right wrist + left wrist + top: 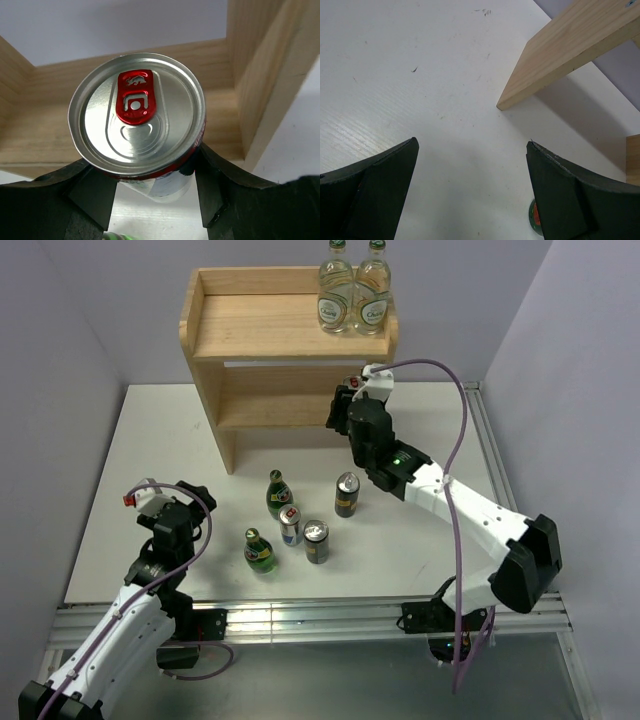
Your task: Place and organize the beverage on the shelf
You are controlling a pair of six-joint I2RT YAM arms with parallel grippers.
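Note:
My right gripper [343,408] is shut on a slim blue-and-silver can [137,115] with a red tab, held in front of the lower tier of the wooden shelf [250,340]. In the right wrist view the fingers [215,185] press both sides of the can, and the shelf's lower board [45,145] is behind it. On the table stand two dark-green bottles [278,492] [259,550], a second blue-and-silver can [290,525] and two dark cans [346,494] [316,541]. My left gripper [165,510] is open and empty, left of them.
Two clear glass bottles [352,290] stand at the right end of the shelf's top board. In the left wrist view the open gripper [472,145] is over bare table, with the shelf's side panel [570,50] ahead and a green bottle top [535,220] beside the right finger.

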